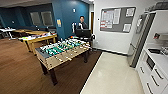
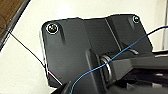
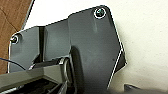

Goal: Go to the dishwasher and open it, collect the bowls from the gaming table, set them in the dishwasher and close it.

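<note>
head high, wrists low – pale floor (image 2: pixel 22 65)

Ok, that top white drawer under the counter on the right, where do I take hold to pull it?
Probably the dark bar handle on the white drawer, near the bar's middle. Come straight at the front from the pale floor side, one finger above and one below, since the bar seems to run level along the front.
</note>
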{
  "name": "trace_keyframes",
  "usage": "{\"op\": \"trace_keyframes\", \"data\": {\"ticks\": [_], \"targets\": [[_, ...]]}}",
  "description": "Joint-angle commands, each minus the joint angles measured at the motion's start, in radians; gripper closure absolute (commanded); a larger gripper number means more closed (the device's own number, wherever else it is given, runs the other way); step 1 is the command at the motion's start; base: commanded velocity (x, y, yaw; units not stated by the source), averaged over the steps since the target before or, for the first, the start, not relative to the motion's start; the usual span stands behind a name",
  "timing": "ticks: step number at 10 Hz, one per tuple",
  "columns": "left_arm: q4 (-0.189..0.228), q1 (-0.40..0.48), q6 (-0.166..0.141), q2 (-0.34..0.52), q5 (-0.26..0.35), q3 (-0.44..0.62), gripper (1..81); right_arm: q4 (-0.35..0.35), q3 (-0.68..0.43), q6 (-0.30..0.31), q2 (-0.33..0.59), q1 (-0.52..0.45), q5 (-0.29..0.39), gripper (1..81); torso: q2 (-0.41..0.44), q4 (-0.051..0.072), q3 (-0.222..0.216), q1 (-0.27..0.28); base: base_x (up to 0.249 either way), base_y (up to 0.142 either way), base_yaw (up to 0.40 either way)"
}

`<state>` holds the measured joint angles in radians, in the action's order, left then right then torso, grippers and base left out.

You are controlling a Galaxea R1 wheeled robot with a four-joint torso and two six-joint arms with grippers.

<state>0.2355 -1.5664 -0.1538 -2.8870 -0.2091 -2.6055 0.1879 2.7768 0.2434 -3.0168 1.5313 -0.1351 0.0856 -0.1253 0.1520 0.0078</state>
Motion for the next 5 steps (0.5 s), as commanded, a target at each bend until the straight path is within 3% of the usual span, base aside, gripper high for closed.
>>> {"op": "trace_keyframes", "data": {"ticks": [1,5], "targets": [[0.008,0.032,0.005,0.008,0.045,0.001,1.0,-0.004,0.0,-0.004,0.005,-0.044,0.046,1.0,0.0,0.0,0.0,0.0,0.0,0.0,0.352],[0.008,0.032,0.005,0.008,0.046,0.001,1.0,-0.004,0.0,-0.004,0.005,-0.044,0.046,1.0,0.0,0.0,0.0,0.0,0.0,0.0,0.352]]}}
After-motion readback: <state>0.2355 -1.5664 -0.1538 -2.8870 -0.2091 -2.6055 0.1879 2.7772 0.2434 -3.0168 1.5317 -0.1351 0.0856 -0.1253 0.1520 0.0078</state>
